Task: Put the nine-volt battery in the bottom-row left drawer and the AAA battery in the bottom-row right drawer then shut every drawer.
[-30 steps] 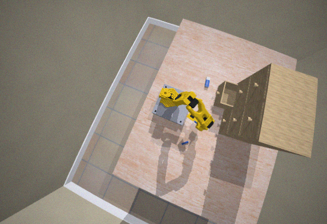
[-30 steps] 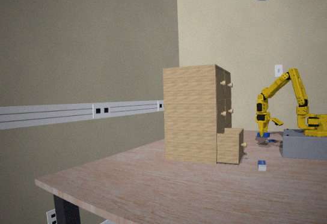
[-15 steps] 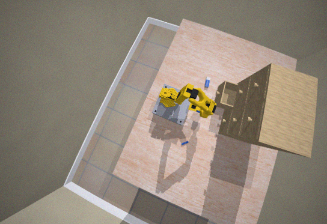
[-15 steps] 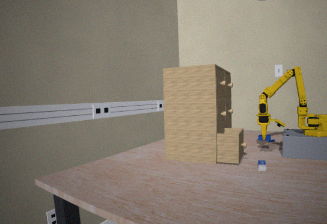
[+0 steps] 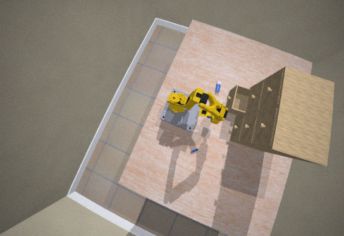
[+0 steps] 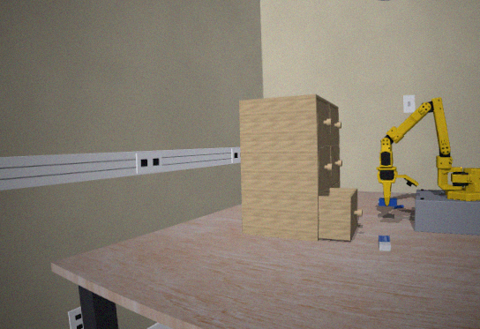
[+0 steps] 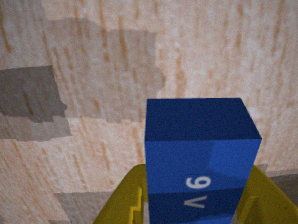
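My gripper [image 6: 387,203] [image 7: 196,182] is shut on the blue nine-volt battery [image 5: 208,117] [image 6: 381,201] [image 7: 200,155] and holds it a little above the table, between the arm's base and the chest. The wooden chest [image 5: 303,114] [image 6: 280,168] has its bottom-row left drawer [image 5: 241,100] [image 6: 336,217] pulled out; no object shows in the visible part of it. The other drawers look shut. A small blue cylinder [image 5: 194,150] [image 6: 399,206], apparently the AAA battery, lies on the table on the right-hand side as I face the drawers.
A blue and white block [image 5: 218,86] [image 6: 385,243] lies on the table, in front of and a little left of the open drawer. The arm's grey base [image 5: 166,114] [image 6: 446,213] stands opposite the chest. Knobs stick out from the drawer fronts.
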You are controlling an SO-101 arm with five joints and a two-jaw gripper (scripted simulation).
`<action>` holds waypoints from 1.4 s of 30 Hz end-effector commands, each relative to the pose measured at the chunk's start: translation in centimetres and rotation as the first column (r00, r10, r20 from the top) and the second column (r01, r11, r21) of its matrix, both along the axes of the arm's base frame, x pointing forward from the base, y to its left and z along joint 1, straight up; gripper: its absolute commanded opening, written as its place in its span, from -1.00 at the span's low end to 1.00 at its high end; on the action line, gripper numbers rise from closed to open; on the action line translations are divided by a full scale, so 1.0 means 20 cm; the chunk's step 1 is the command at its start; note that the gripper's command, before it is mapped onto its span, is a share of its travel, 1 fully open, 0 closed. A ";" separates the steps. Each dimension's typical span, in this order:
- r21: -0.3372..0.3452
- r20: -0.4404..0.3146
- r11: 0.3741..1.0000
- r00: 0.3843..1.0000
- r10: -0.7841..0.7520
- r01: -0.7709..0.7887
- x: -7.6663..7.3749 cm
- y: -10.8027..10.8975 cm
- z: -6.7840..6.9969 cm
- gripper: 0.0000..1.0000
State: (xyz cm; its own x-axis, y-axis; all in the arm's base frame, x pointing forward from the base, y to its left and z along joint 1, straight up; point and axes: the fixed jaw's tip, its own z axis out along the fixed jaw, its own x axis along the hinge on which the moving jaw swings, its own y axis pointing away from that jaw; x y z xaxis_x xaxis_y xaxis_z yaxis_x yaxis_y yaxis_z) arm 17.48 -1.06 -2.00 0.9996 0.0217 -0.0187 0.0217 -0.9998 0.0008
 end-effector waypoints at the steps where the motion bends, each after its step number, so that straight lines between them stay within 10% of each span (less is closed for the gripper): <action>1: 0.001 0.020 1.000 0.999 0.030 -0.030 0.01 0.03 0.01 -1.00; 19: 0.001 0.020 0.904 0.904 0.427 -0.427 -0.02 0.41 0.01 -1.00; 42: 0.001 0.107 0.904 0.899 0.424 -0.427 -0.02 0.41 0.09 -1.00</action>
